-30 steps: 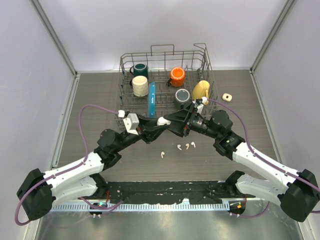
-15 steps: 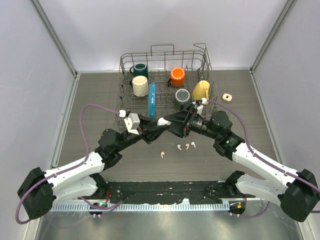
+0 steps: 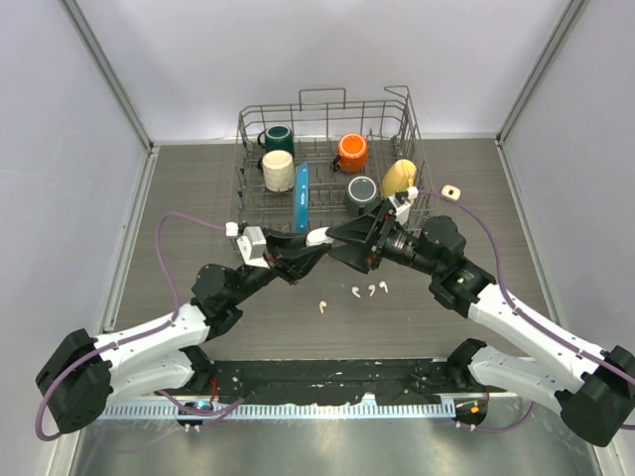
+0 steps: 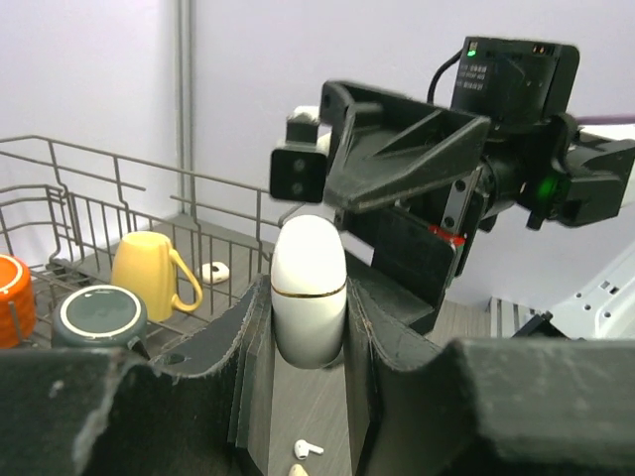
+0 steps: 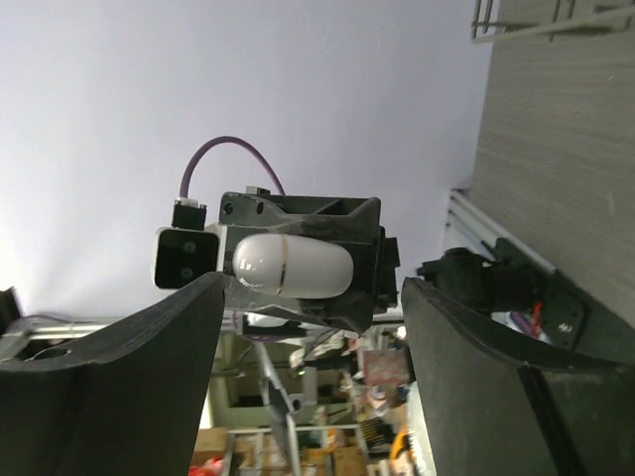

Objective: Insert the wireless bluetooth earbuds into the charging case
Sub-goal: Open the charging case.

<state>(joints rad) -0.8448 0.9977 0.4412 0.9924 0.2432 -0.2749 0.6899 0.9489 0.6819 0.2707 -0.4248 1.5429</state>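
Earbuds (image 3: pixel 372 290): four are lying loose on the table (image 3: pixel 179 188), three together, one apart | charging case (image 4: pixel 309 288): one, closed, is being clamped by the left jaws | right jaws are standing apart, facing the case | rack (image 3: pixel 317 149) is holding five mugs (image 3: pixel 351 151)

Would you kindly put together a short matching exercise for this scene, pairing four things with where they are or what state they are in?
Column A
1. charging case
2. earbuds
3. yellow mug
4. right gripper

Column B
a. open, facing the case
b. lying loose on the table
c. clamped in the left gripper
d. inside the dish rack, at its right end

Pairs: 1-c, 2-b, 3-d, 4-a
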